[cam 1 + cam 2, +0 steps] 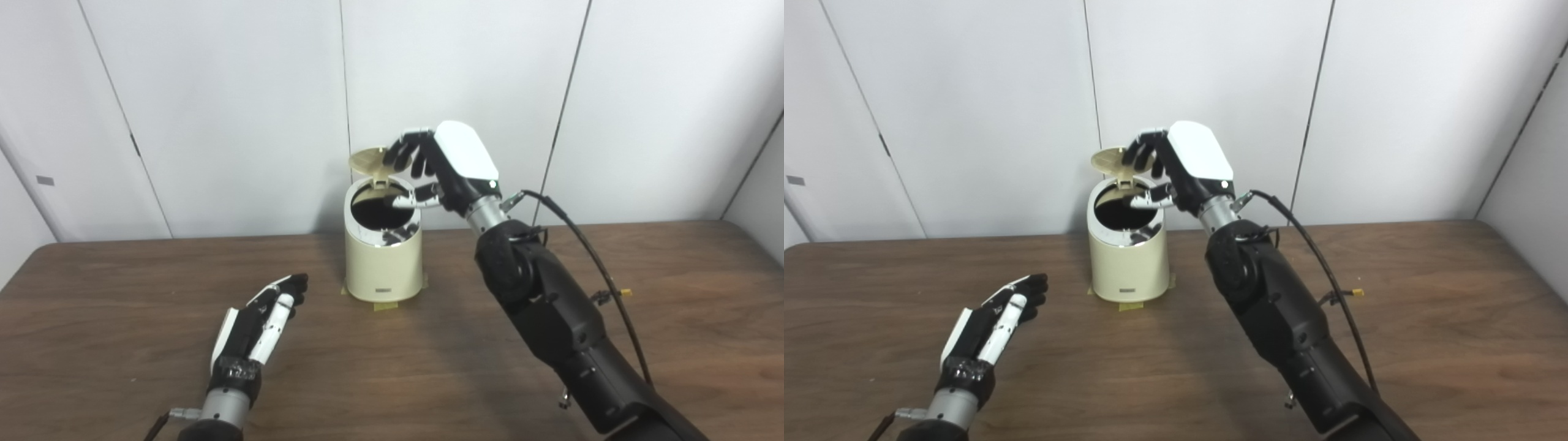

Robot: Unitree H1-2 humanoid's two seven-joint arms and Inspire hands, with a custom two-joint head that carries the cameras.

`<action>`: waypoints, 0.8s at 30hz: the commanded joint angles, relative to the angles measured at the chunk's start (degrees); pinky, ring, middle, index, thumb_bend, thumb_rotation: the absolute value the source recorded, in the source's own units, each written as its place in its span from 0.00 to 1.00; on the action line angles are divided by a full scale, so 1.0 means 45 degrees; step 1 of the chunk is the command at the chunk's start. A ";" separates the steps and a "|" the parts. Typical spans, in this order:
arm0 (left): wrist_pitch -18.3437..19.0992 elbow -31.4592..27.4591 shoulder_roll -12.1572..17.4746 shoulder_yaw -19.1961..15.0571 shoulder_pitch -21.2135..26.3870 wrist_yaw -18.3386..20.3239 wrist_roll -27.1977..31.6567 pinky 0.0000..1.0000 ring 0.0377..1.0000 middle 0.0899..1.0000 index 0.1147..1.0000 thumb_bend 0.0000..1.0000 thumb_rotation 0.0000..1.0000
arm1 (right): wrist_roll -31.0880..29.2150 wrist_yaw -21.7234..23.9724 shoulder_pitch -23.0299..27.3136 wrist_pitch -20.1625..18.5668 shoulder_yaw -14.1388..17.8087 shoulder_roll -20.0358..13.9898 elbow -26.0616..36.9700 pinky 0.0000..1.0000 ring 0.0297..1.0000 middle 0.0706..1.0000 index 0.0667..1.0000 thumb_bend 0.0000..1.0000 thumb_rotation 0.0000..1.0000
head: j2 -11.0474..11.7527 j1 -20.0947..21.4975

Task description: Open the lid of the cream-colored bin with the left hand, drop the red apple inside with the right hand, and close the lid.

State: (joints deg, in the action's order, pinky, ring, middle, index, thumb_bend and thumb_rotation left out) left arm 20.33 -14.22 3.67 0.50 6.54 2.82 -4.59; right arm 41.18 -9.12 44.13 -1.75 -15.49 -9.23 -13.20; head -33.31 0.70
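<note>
- Your table (153, 306) carries the cream-colored bin (384, 263) at its far middle, taped at the base, likely so it won't slide.
- Your right hand (438, 165) is up over the bin's mouth, fingers loosely spread, fingertips at the lid (367, 160); it grips nothing.
- Your left hand (263, 321) waits low, near left, fingers extended together, empty.
- The lid stands raised on its far hinge.
- No red apple shows; I judge it's dropped inside, closing comes next.
</note>
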 commanded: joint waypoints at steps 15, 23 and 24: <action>-0.0384 -0.0035 0.0239 -0.0409 0.0554 0.0053 0.0523 0.87 0.84 0.82 0.76 0.39 0.69 | -0.1771 0.1750 -0.2469 -0.1278 0.1889 -0.0853 0.3977 0.33 0.39 0.45 0.48 0.50 0.00 | 0.0005 0.0300; -0.0790 0.0439 0.0189 -0.1152 0.1081 -0.0166 0.1042 0.89 0.87 0.84 0.85 0.42 0.66 | -0.6048 0.2146 -0.4234 -0.3223 0.4507 0.0603 0.4752 0.55 0.63 0.71 0.85 0.62 0.26 | 0.0028 0.0649; -0.0826 0.0505 0.0233 -0.1178 0.1236 -0.0163 0.1046 0.89 0.86 0.84 0.85 0.41 0.66 | -0.6638 0.2250 -0.4435 -0.3351 0.4785 0.0741 0.4797 0.61 0.70 0.77 0.87 0.64 0.34 | 0.0041 0.0633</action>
State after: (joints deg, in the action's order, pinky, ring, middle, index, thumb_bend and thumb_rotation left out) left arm 19.53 -11.42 4.31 -4.80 8.61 2.39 -0.33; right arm 14.93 0.52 22.72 -16.61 4.72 -6.17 6.21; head -33.05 3.52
